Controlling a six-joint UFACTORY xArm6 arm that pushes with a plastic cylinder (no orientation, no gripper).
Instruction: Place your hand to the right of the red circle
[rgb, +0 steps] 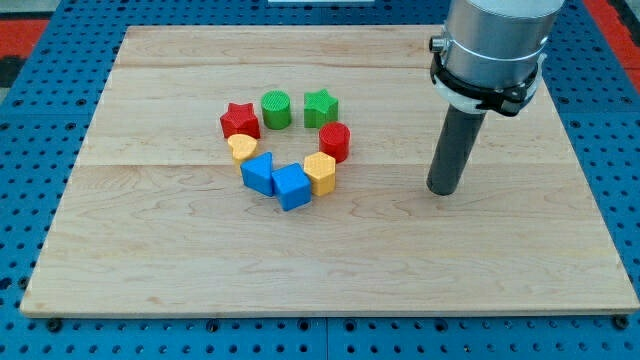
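Starting at the view's left, we see a pale wooden board (150, 250) lying on a blue pegboard surface (20, 120), and on the board a ring of small blocks set left of centre. The leftmost piece is a red star (240, 121), with a yellow heart-shaped block (242, 149) just below it and touching or nearly so. Next comes a blue block (259, 173) of an angular shape, pressed against a blue cube (293, 187) at the ring's bottom. Above them, at the ring's top, stands a green cylinder (276, 109), and just beside it to the right a green star (320, 105). A yellow hexagon (320, 172) sits against the blue cube's right side. The red circle (335, 142), a short red cylinder, forms the ring's right edge, between the green star above and the yellow hexagon below. Further to the view's right, well apart from every block, our rod comes down from a grey collar, and my tip (445, 191) rests on the board, to the right of the red circle and somewhat lower in the view. We carry no hand that could open or close, only this bare rod, and it touches no block.
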